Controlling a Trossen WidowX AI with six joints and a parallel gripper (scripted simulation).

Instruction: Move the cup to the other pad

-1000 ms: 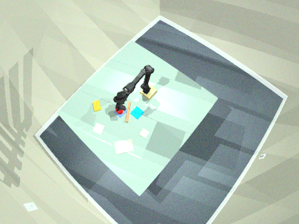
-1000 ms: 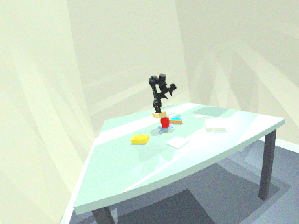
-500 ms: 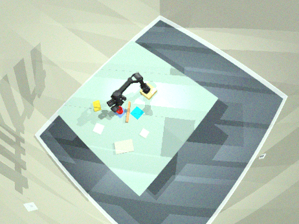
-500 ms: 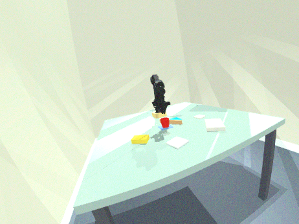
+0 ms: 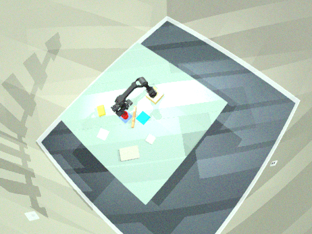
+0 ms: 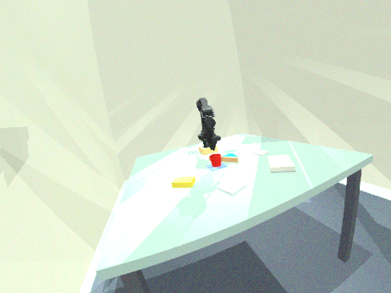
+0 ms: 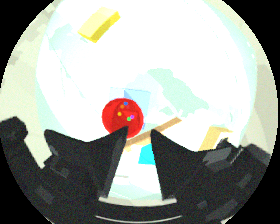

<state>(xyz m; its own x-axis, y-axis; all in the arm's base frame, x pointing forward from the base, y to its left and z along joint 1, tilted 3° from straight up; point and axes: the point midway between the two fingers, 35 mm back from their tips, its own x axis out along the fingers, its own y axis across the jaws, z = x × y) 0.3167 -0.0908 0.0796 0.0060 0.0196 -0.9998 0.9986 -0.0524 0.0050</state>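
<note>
A red cup (image 5: 124, 115) (image 6: 216, 160) (image 7: 112, 117) stands upright on the blue pad (image 5: 128, 120) (image 6: 217, 168) (image 7: 142, 98). Several small coloured marbles (image 7: 129, 119) are inside it. The cyan pad (image 5: 143, 118) (image 6: 230, 155) (image 7: 146, 155) lies on the other side of a thin orange bar, with nothing on it. My gripper (image 5: 120, 111) (image 6: 213, 148) (image 7: 139, 130) is above the cup, partly open and empty. Its fingers point down, with a narrow gap between the tips. In the wrist view the cup is beyond the left fingertip, not between the fingers.
The orange bar (image 5: 134, 117) (image 6: 229, 159) (image 7: 165, 126) lies between the pads. A yellow block (image 5: 101, 111) (image 6: 183, 182) (image 7: 100, 24), a white tile (image 5: 102, 134) (image 6: 232, 186), a smaller tile (image 5: 150, 139) (image 6: 261, 152) and a beige slab (image 5: 129, 153) (image 6: 281, 164) lie around. A tan block (image 5: 155, 99) is at the arm's base.
</note>
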